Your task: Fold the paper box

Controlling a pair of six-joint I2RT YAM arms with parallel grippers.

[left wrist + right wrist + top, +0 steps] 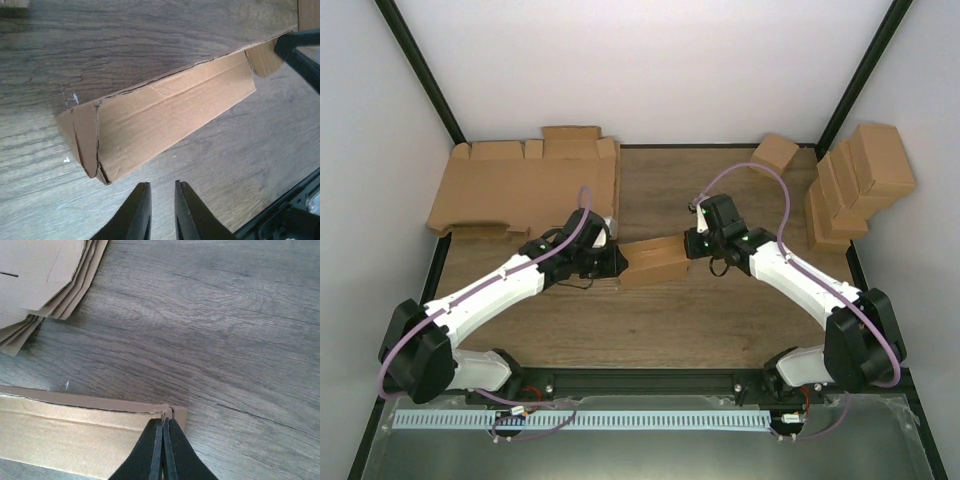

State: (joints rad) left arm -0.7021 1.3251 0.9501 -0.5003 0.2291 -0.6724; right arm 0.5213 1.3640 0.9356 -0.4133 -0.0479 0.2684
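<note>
Toward the near side of the worktop, just short of its middle, the paper box lies on its side between the two arms. The left fingers are drawn almost together with nothing between them, just short of its gaping end. The right fingers are clenched, tips at the opposite end's edge. I cannot tell whether they nip any card.

As I judge it, a push from the left could slide the light carton over the smooth wood-grain surface instead of seating the loose end flaps. Any twist might split the frayed creases.

The box is plain matte brown card, long, with sharp folds. Farther off, flat notched sheets fill the far left corner. Folded cartons stack at the far right.
</note>
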